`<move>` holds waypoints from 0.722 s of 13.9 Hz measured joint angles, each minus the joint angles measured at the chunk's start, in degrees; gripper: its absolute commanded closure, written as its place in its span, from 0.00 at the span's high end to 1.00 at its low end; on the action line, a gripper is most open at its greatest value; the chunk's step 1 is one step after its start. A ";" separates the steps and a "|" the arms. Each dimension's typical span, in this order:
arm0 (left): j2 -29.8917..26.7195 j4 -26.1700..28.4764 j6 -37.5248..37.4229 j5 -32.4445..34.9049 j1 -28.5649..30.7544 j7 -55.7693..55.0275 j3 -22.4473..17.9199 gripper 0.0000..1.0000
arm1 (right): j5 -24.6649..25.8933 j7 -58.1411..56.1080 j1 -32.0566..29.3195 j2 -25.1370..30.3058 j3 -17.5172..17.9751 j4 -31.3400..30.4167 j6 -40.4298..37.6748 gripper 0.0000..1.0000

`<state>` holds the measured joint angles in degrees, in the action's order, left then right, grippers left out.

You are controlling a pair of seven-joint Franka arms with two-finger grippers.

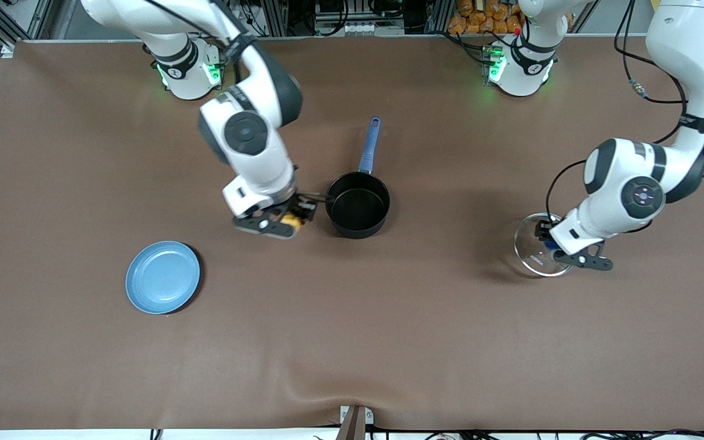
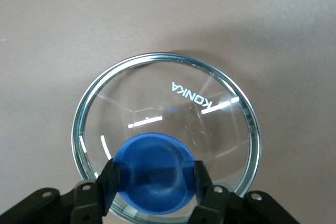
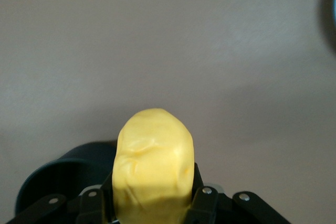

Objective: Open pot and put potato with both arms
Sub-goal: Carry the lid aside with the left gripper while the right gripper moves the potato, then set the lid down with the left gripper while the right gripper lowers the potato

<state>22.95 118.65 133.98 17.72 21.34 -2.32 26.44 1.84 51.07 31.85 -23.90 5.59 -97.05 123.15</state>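
Yellow potato (image 3: 153, 166) is sitting clamped in my right gripper (image 1: 291, 221), seemingly just short of the pot (image 1: 358, 205); releasing now risks missing. My left gripper (image 1: 549, 239) is gripping the lid (image 2: 167, 135) by its knob.

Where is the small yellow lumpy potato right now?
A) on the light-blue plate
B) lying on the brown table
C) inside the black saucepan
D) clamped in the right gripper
D: the right gripper is shut on the yellow potato, held beside the rim of the open black saucepan, not yet in it.

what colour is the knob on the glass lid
Blue; the knob shows best in the left wrist view, gripped by the left gripper.
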 measured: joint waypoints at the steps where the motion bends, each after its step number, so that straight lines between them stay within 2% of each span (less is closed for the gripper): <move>1: 0.14 0.91 0.97 0.96 -0.02 0.00 0.00 0.00 | 0.03 1.18 1.37 -0.74 -0.01 -0.01 1.12 0.16; 2: 0.40 1.35 1.30 1.77 0.00 0.00 -0.01 0.04 | 0.04 2.35 2.67 -1.77 -0.02 0.01 2.84 0.16; 3: 0.86 1.53 1.56 2.52 0.04 0.00 -0.04 0.16 | 0.04 3.27 4.00 -3.10 -0.03 0.16 4.72 0.16; 4: 1.52 1.53 2.12 3.09 0.12 0.00 -0.10 0.46 | 0.06 4.26 5.45 -4.70 -0.03 0.75 6.19 0.16; 5: 2.11 1.52 2.75 3.43 0.25 0.00 -0.16 0.81 | 0.08 5.22 6.92 -6.33 -0.04 1.82 6.92 0.16; 6: 2.55 1.44 3.25 3.49 0.34 0.00 -0.20 1.00 | 0.20 6.22 8.38 -8.00 -0.05 3.26 7.19 0.16; 10: 2.43 -0.95 3.75 3.56 0.37 0.10 -0.16 1.00 | 2.09 7.21 11.45 -11.05 -0.18 5.97 7.31 0.16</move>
<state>25.38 117.71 137.73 21.28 21.71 -2.22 26.28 3.93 58.28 43.30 -34.95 5.41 -91.08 130.46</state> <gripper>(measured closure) 0.031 0.471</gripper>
